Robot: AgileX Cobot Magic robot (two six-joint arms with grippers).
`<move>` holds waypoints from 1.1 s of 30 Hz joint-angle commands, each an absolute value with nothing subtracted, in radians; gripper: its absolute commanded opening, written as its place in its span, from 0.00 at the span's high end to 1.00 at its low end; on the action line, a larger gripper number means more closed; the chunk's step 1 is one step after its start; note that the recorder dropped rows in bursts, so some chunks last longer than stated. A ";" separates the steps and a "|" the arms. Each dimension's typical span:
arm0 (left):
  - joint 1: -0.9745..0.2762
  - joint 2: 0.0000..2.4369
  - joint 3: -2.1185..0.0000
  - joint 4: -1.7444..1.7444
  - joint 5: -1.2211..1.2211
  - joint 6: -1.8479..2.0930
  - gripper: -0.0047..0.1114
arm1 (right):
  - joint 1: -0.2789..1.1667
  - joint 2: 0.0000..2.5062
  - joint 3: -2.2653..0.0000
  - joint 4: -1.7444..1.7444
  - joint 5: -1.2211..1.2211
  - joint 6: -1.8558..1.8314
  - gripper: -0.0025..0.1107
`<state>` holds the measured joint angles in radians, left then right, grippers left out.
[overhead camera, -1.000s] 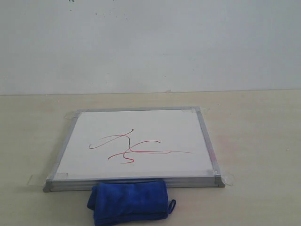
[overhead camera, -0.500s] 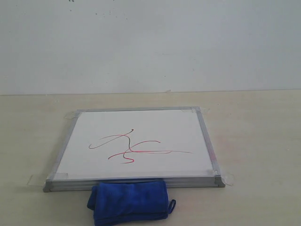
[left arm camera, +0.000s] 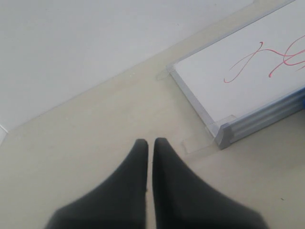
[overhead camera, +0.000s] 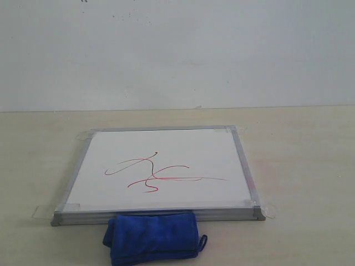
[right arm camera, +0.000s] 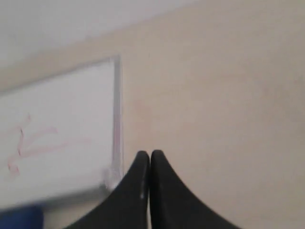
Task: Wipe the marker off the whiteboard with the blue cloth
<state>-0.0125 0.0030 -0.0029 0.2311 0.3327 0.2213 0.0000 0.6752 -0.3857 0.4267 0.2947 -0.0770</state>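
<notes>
Red marker (overhead camera: 161, 173) lines, with a few darker strokes, run in a loose squiggle across the middle of the whiteboard (overhead camera: 166, 145). None of them looks smeared or thinned, so by my reading no wiping has been done. The board lies flat on the worktop (overhead camera: 310, 166), with clear tape tabs at its corners. The blue cloth (overhead camera: 152, 237) lies folded on the worktop against the board's near frame edge, with neither tool on it. In the wrist views the left tool (left arm camera: 150, 142) and the right tool (right arm camera: 150, 154) hover over bare worktop beside the board, jaws pressed together on nothing. Everything is left to do: picking up the cloth, then rubbing the lines away.
</notes>
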 commanded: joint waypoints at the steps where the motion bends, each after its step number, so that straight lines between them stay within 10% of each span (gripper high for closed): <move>1: -0.010 0.000 0.000 0.229 0.330 0.227 0.93 | -0.001 0.701 -0.391 0.497 -0.127 -0.220 0.98; 8: -0.010 0.000 0.000 0.229 0.330 0.227 0.93 | 0.001 0.701 -0.562 0.105 -0.188 -0.246 0.98; 14: -0.010 0.000 0.000 0.229 0.330 0.227 0.93 | 0.001 0.732 -0.843 0.024 0.322 -0.212 0.98; 23: -0.010 0.000 0.000 0.229 0.330 0.227 0.93 | 0.001 0.944 -0.991 0.586 0.883 -0.971 0.98; 33: -0.010 0.000 0.000 0.229 0.330 0.227 0.93 | 0.001 1.318 -0.989 0.813 0.931 -0.983 0.98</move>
<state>-0.0125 0.0030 -0.0029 0.2311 0.3327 0.2213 0.0005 1.2435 -0.9843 0.7592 0.9107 -0.9025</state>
